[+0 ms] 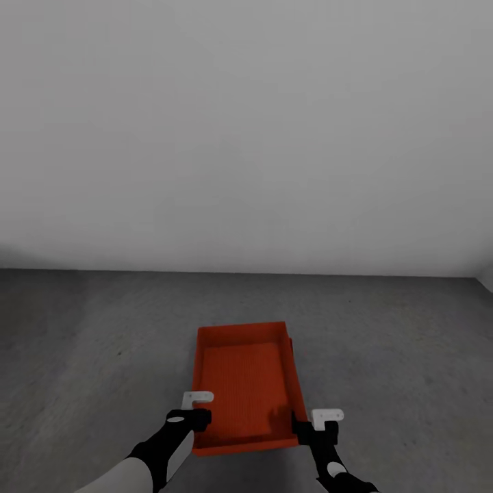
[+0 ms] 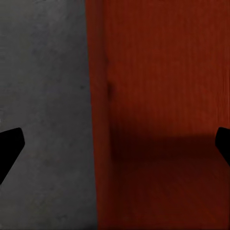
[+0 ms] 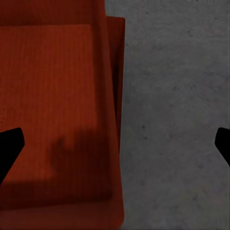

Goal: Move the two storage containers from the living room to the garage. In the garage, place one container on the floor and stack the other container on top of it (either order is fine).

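On my left, the left gripper (image 1: pixel 196 405) sits at the near left corner of the orange-red container (image 1: pixel 246 383). Through the left wrist camera its two dark fingertips (image 2: pixel 9 148) are spread far apart, one over the grey concrete floor (image 2: pixel 43 96) and the other over the bin's ribbed bottom (image 2: pixel 163 96), with the left wall running between them. I read that hand as released, straddling the wall without pinching it.

In the middle of my head view, the container rests on the floor (image 1: pixel 89 356) in the garage, open side up, a short way in front of the plain white wall (image 1: pixel 246 137). A thin orange edge (image 1: pixel 292 346) peeks out along its far right side; the right wrist camera shows that same second rim (image 3: pixel 119 72) just outside the upper bin's wall (image 3: pixel 108 96), so one bin appears to sit on the other, a little offset.

On my right, the right gripper (image 1: pixel 322 421) is at the near right corner. Its fingertips (image 3: pixel 9 148) are likewise wide apart, one over the bin's inside, one over bare concrete (image 3: pixel 177 120), gripping nothing.
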You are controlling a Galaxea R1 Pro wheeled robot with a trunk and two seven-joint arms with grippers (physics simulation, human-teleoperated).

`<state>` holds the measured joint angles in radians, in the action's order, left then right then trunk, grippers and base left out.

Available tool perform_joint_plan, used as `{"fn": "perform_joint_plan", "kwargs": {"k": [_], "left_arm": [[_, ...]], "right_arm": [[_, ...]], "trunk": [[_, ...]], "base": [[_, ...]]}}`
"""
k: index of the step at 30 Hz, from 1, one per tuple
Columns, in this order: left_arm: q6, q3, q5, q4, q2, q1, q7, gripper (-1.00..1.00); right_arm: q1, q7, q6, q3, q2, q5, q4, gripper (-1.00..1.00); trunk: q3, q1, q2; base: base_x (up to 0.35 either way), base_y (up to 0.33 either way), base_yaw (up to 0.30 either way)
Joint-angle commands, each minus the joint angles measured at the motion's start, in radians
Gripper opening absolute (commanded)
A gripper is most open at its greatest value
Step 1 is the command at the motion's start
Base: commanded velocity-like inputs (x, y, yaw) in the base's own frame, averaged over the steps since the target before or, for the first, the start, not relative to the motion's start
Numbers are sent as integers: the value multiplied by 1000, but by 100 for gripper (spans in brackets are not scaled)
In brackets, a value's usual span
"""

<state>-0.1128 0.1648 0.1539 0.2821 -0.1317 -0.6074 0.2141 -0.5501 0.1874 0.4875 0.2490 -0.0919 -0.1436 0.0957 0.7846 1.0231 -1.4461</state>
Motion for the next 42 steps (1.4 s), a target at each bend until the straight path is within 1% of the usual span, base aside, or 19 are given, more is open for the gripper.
{"fn": "perform_joint_plan", "kwargs": {"k": [1,42], "left_arm": [[-5,9,10,2,1,0,7,100],[-7,9,11,-2,1,0,7,100]], "right_arm": [[-1,3,3,9,0,-10,-1,100],[-1,3,3,9,0,-10,-1,100]], "trunk": [[-3,-4,7],[-131,-161,294]], "base": [[0,0,0],[0,0,0]]}}
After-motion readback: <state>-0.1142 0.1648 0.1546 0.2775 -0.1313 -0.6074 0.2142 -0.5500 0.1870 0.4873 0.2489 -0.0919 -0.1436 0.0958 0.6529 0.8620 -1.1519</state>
